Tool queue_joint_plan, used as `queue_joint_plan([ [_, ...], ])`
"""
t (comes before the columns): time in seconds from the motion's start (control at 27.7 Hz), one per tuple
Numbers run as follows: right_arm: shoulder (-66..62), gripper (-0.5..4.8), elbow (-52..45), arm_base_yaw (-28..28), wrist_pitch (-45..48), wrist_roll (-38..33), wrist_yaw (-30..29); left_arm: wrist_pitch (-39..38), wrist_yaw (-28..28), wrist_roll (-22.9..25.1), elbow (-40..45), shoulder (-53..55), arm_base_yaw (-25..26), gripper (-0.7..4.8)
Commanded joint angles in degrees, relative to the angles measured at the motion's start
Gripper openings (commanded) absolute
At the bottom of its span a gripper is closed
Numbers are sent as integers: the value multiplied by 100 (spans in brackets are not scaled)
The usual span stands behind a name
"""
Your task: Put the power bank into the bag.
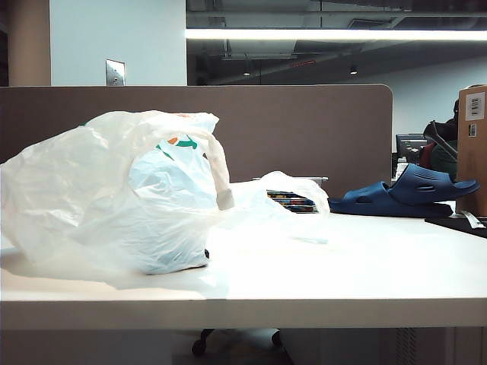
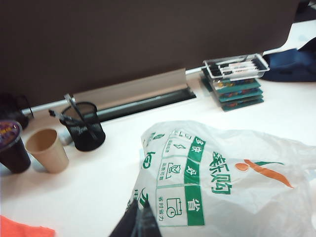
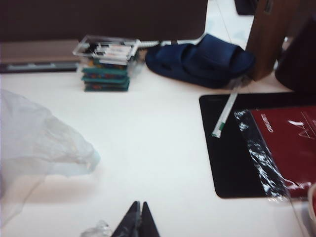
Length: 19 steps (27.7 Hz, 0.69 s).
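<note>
The bag (image 1: 114, 190) lies slumped on the left of the white table, its crinkly translucent white plastic showing green and orange print. The power bank is hidden in every view. My left gripper (image 2: 140, 217) is shut, its dark tips hanging over the printed edge of the bag (image 2: 232, 182) with nothing seen between them. Over bare table, my right gripper (image 3: 139, 212) is shut too, with a loose fold of the bag (image 3: 34, 138) to one side and a crumpled bit of clear plastic (image 3: 96, 229) next to its tips. Neither arm shows in the exterior view.
A dark blue slipper (image 1: 403, 194) lies at the back right by a cardboard box (image 1: 473, 144). A stack of small boxes (image 2: 236, 81) stands against the divider. A beige paper cup (image 2: 48, 149), a dark cup (image 2: 12, 148) and a mesh pen holder (image 2: 83, 126) stand together. A red book (image 3: 286, 143) lies on a black mat (image 3: 229, 148).
</note>
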State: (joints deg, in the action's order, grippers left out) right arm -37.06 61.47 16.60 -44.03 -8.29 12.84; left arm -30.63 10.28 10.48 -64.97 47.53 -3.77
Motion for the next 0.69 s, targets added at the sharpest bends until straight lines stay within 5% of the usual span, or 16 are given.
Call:
queue_joint_plan([
  [0.04, 321, -8, -459, 4, 555, 4, -149, 114, -11, 17, 142, -291, 7, -6],
  [0.43, 931, -8, -1556, 2, 1307, 608, -809, 415, 11, -109, 1403, -1843, 4, -6],
  [0.69, 1014, -8, -1582, -44, 1401, 984, -734, 549, 46, -153, 1873, -2581, 4, -6],
])
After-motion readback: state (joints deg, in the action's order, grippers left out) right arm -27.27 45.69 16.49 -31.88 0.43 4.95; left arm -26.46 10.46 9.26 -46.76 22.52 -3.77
